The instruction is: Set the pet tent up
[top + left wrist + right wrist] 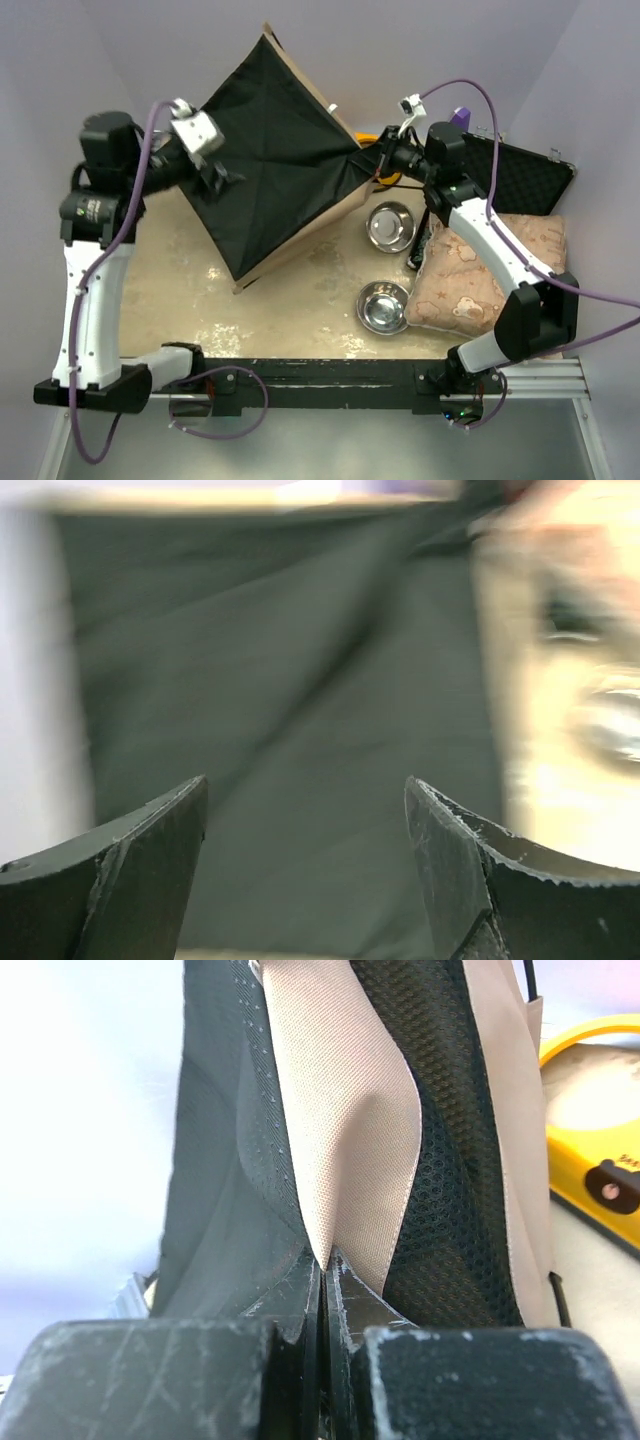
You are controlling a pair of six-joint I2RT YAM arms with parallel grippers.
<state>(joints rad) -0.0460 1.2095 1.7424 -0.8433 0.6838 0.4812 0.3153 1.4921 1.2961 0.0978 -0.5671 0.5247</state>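
Note:
The pet tent point(275, 170) is tipped up on the table, its black base panel facing the top camera and a tan edge along its lower right side. My right gripper point(368, 160) holds the tent's right corner. In the right wrist view the gripper point(325, 1260) is shut on a fold of the tan fabric point(350, 1110), with black mesh beside it. My left gripper point(222, 178) is over the black panel. In the blurred left wrist view it point(305, 810) is open and empty, with the black panel point(300, 730) just ahead of it.
Two steel bowls point(390, 225) point(383, 305) lie on the table right of the tent. A star-patterned cushion point(490, 275) lies at the right, with a black case point(525, 180) behind it. The yellow feeder point(595, 1170) sits behind the right gripper.

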